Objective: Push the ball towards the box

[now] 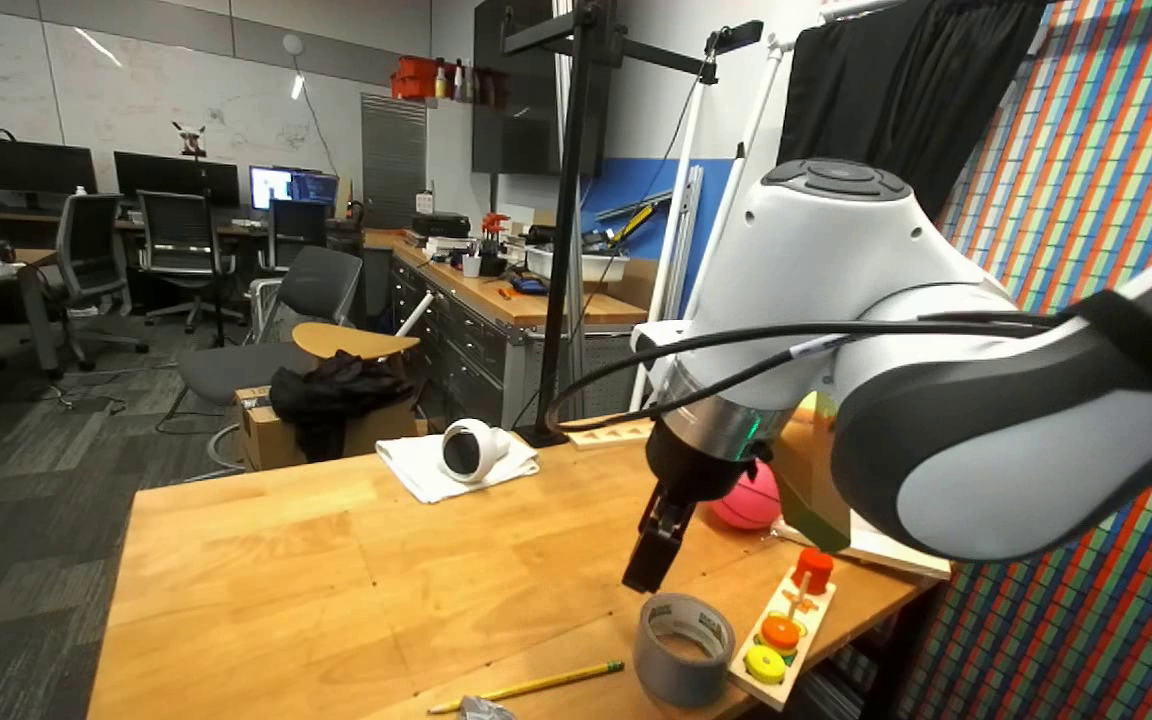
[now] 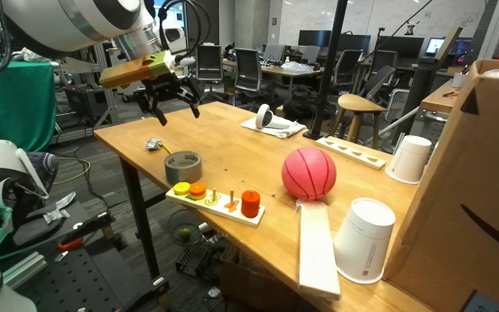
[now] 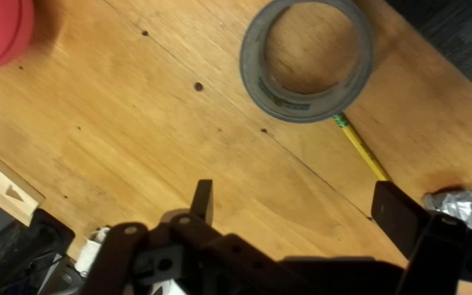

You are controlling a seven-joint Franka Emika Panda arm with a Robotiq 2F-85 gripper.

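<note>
Ball (image 2: 309, 174) sits right of centre on the surface (image 2: 232, 143) in an exterior view, probably light, slightly springy and quick to roll, so best nudged mid-height from frame left toward the box (image 2: 457, 164) at right; matte pink-red, dark seams; gripper (image 2: 179, 117) spread apart, holding nothing.
</note>
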